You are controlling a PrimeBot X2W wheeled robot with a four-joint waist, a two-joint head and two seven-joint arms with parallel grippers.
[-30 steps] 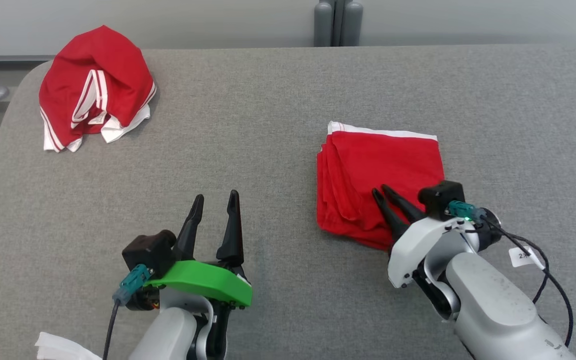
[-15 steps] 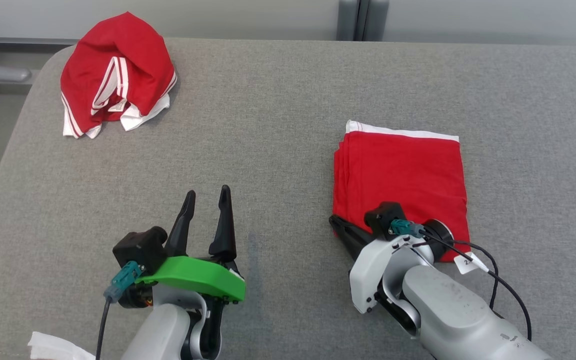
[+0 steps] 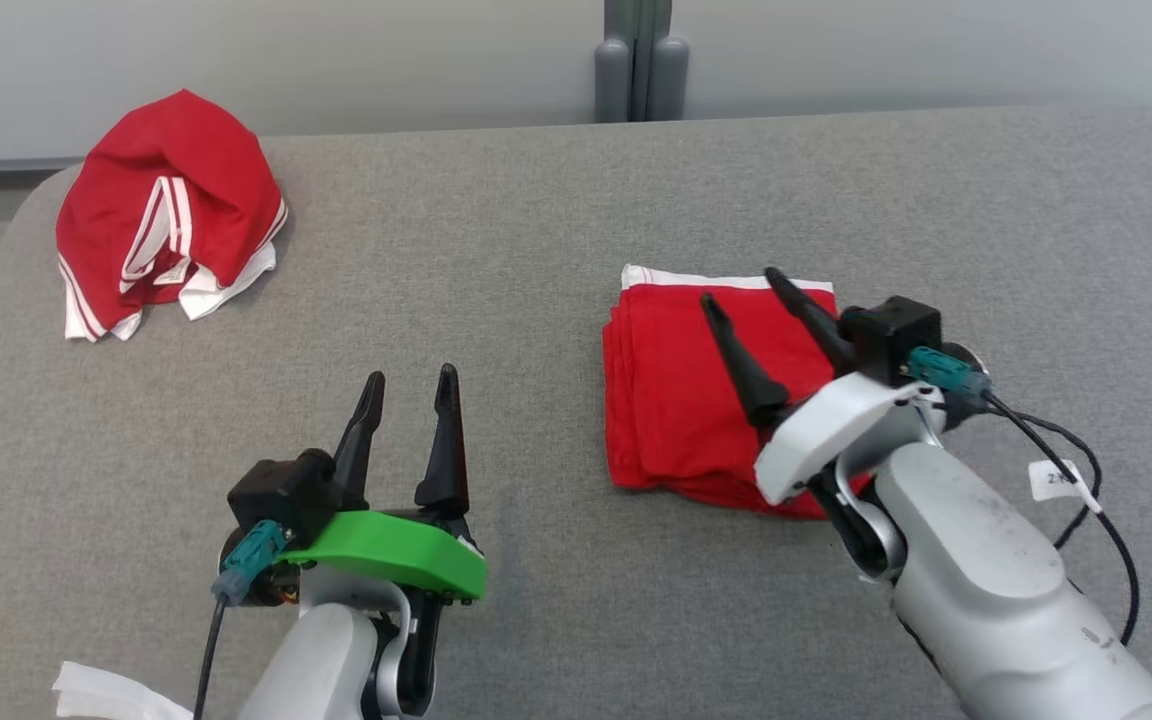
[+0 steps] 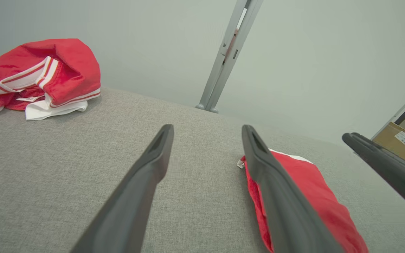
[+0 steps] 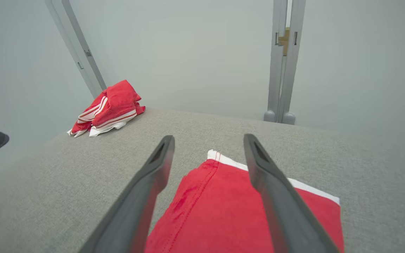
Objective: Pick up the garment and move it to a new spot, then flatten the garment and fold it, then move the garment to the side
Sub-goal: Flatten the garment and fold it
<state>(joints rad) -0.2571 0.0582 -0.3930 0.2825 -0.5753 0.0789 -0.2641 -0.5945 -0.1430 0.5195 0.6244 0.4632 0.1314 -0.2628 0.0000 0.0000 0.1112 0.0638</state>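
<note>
Now you have two red garments on the grey surface (image 3: 496, 250): one folded garment (image 3: 666, 400) lying flat at centre-right, and one crumpled garment (image 3: 161, 200) at the far left corner. Your right gripper (image 3: 739, 290) is over the folded one, jaws spread, holding nothing. Your left gripper (image 3: 411, 375) sits well apart, jaws likewise open and empty.

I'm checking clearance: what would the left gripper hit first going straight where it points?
Likely nothing near: the left gripper points across bare table, passing between the crumpled garment and the folded garment; depth is unclear.
</note>
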